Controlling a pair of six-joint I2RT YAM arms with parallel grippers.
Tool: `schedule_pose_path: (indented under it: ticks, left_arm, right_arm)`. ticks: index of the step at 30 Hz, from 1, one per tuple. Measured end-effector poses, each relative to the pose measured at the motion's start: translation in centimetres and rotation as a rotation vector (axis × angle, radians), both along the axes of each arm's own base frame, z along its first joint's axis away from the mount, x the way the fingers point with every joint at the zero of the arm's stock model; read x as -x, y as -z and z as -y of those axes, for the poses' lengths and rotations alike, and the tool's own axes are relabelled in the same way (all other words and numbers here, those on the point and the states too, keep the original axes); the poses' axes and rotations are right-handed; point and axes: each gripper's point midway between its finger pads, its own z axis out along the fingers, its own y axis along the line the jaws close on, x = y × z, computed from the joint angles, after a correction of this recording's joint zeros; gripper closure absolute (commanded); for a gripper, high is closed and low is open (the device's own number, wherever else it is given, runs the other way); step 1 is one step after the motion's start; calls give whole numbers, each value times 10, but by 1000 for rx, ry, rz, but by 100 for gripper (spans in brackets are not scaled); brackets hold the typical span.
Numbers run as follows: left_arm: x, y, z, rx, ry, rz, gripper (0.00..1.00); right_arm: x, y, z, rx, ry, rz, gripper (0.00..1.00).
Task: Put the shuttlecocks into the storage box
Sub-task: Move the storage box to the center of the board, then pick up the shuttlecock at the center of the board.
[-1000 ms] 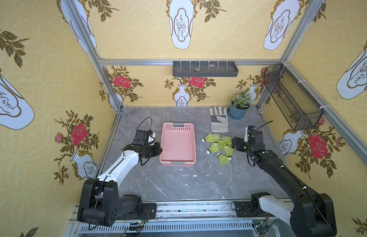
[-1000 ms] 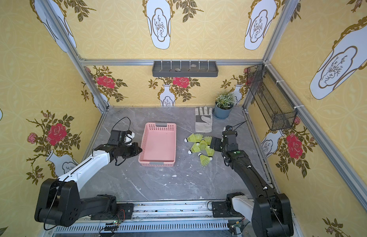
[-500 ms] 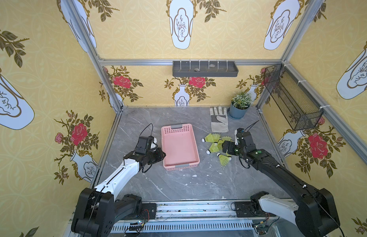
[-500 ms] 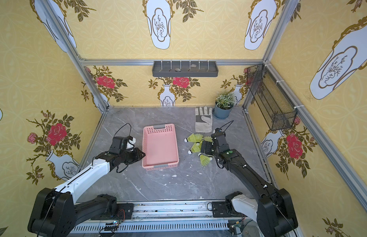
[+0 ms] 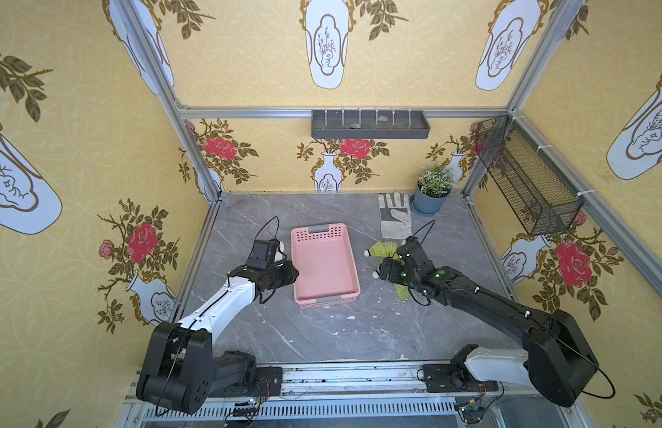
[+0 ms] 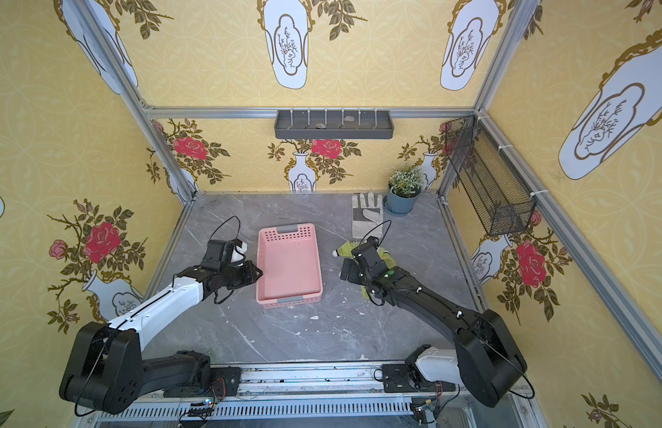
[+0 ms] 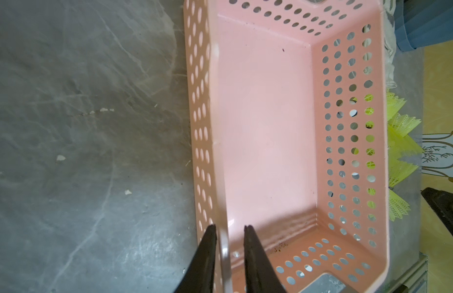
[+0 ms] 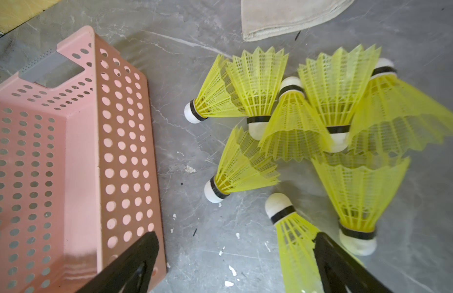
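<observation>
Your left gripper (image 7: 229, 228) straddles the left long wall of the storage box (image 7: 266, 126), toward the box's short end nearest the arm bases. One finger is outside the wall and one inside. The jaws are parted only narrowly, and a sliver of gap shows between the inner finger and the rim, so the wall is not pinched. In both top views this gripper (image 5: 290, 272) (image 6: 257, 274) meets the box from its left side.

Your right gripper (image 8: 235, 237) hangs over the table just off the box's right long wall, jaws spread wide and holding nothing. One finger sits to the right of the box's right wall, and the other overlaps the skirt of the nearest of the shuttlecocks (image 8: 296, 126).

All eight shuttlecocks lie outside the box on its right side. They form a loose cluster on the grey marbled table (image 5: 322, 333), some overlapping, with their white tips pointing different ways. In a top view the arm covers most of them (image 5: 383, 247).

The box (image 5: 324, 266) sits flat on the table. Small white flecks (image 5: 350, 317) dot the table off its near end. A work glove (image 5: 394, 218) lies beyond the box's far right corner, and a potted plant (image 5: 433, 189) stands farther out the same way.
</observation>
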Motion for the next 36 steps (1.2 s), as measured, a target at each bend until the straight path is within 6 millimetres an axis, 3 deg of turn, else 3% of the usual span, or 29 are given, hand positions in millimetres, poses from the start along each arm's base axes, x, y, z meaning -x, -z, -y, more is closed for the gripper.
schedule_pose_path:
  ticks: [6, 14, 20, 27, 36]
  left_arm:
    - [-7, -3, 2, -11, 18, 17, 73]
    - [-15, -14, 4, -16, 35, 55, 57]
    - [-10, -33, -6, -50, 14, 101, 55]
    - [-1, -57, -18, -79, -15, 165, 53]
    - [4, -60, -21, -87, -19, 168, 53]
  right_arm:
    - [-1, 19, -14, -24, 85, -57, 0]
    - [-6, 40, -19, -76, 212, -127, 13]
    - [-15, 51, -25, -115, 285, -154, 26]
    - [-24, 62, -20, -115, 376, -168, 31]
    - [-41, 72, -13, -96, 429, -176, 34]
